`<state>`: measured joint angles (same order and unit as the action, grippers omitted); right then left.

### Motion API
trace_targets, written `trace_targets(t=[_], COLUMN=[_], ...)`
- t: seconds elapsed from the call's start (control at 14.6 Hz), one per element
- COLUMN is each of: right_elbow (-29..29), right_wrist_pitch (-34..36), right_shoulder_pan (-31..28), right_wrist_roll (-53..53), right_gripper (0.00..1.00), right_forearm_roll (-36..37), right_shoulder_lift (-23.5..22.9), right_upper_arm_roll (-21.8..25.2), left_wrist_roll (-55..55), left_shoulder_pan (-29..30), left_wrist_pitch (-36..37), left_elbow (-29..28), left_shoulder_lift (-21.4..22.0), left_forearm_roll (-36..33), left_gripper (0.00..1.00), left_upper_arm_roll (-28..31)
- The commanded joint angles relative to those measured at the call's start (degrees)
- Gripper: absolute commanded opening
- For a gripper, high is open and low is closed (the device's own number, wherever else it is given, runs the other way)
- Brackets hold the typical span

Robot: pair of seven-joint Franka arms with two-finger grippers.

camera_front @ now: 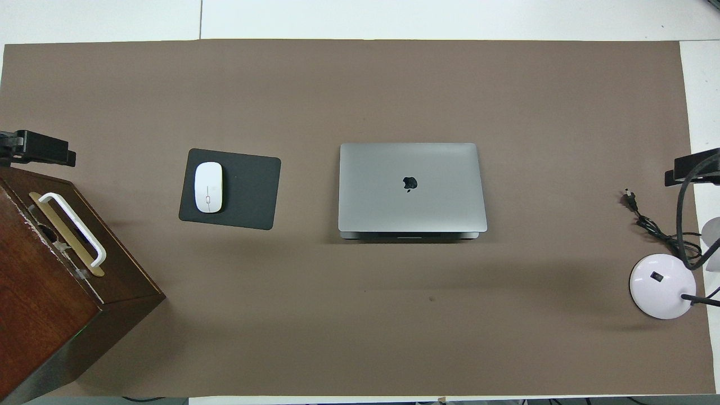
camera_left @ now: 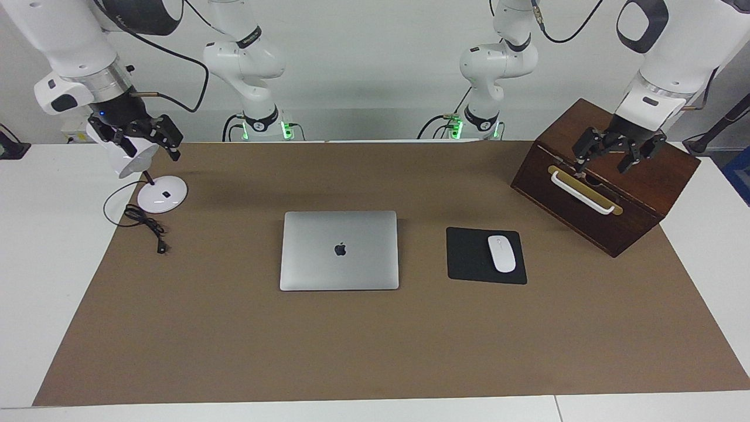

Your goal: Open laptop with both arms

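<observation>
The silver-grey laptop (camera_left: 340, 250) (camera_front: 410, 185) lies shut and flat in the middle of the brown mat, with the dark apple logo on its lid facing up. My left gripper (camera_left: 602, 167) hangs open in the air over the wooden box, holding nothing. Above the white desk lamp's head, my right gripper (camera_left: 152, 153) is also up in the air, its fingers apart and empty. Both grippers are well apart from the laptop, one toward each end of the table.
Beside the laptop, toward the left arm's end, a white mouse (camera_left: 501, 253) sits on a black mouse pad (camera_left: 469, 255). A dark wooden box (camera_left: 644, 193) with a white handle stands nearer to the robots there. The lamp base (camera_left: 162, 194) and its black cable (camera_left: 146, 225) lie at the right arm's end.
</observation>
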<state>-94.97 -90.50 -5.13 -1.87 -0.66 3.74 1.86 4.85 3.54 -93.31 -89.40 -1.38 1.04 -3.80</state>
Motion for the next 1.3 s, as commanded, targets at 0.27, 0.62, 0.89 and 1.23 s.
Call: trace_targets(t=[0.27, 0.62, 0.89, 1.23], right_elbow=[-1.7, -1.7, -1.7, -1.7], right_wrist_pitch=[-1.5, -1.5, -1.5, -1.5], right_shoulder_pan=[-0.8, -0.8, -0.8, -0.8], right_wrist_roll=[1.7, 1.7, 1.6, 1.6], right_gripper=[1.00, 1.00, 1.00, 1.00], right_forearm_roll=[0.5, 0.5, 0.5, 0.5], right_shoulder_lift=[1.2, 1.2, 1.2, 1.2], right_upper_arm_roll=[-0.5, -0.5, -0.5, -0.5], left_wrist_roll=[0.0, -0.2, -0.5, -0.5], left_shoulder_pan=[0.8, 0.1, 0.0, -0.1], left_wrist_pitch=[-0.1, -0.3, 0.5, -0.2], left_elbow=[-2.5, -4.5, -4.6, -4.6], left_shoulder_lift=[1.9, 3.1, 3.5, 3.6], left_forearm_roll=[-0.5, -0.7, -0.7, -0.7], left_gripper=[1.00, 1.00, 1.00, 1.00], left_upper_arm_roll=[0.0, -0.1, -0.2, -0.2])
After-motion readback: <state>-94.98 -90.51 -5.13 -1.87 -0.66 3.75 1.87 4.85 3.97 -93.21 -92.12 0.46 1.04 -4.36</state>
